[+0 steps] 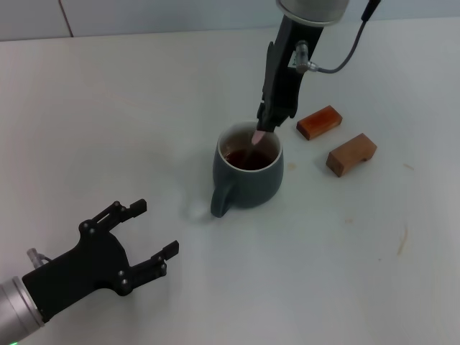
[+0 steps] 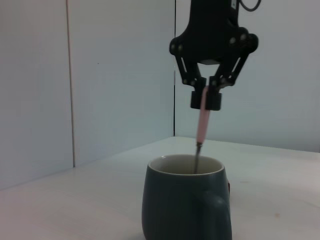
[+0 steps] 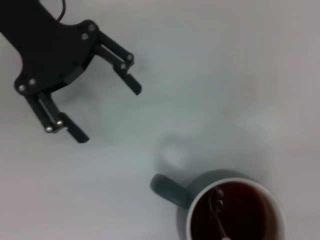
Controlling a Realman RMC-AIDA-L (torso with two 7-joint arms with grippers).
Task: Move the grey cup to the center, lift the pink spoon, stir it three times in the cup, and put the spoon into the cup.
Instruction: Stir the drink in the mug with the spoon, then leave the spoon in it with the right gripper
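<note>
- While the left gripper (image 1: pixel 152 233) waits low on the left, its fingers (image 1: pixel 135 207) are spread wide and hold nothing. It looks parked there so it stays out of the way.
- Ahead of those open fingers, and well apart from them, sits the grey cup (image 1: pixel 249 171) on the bench (image 1: pixel 108 115). Its loop handle (image 1: pixel 221 198) points back toward the left gripper. Dark brown liquid (image 1: pixel 249 157) fills the cup partway.
- Right above the cup hangs the right gripper (image 1: pixel 264 123). Its fingers (image 2: pixel 215 98) are pinched tight on the top of the pink spoon (image 1: pixel 256 136).
- Just below those fingers the spoon hangs almost straight down. Its metal end dips into the liquid, so I think this is the stirring part.
- Holding the spoon by the top keeps the fingers up out of the drink.
- Beside the right gripper, a little way off, lie two brown wooden blocks (image 1: pixel 318 121) and (image 1: pixel 351 154). They are not part of the job.
- All around, the bench is plain white and smooth, with a few tiny marks.
- Behind it stands a pale wall (image 2: pixel 120 70) with a thin dark line running up it.
</note>
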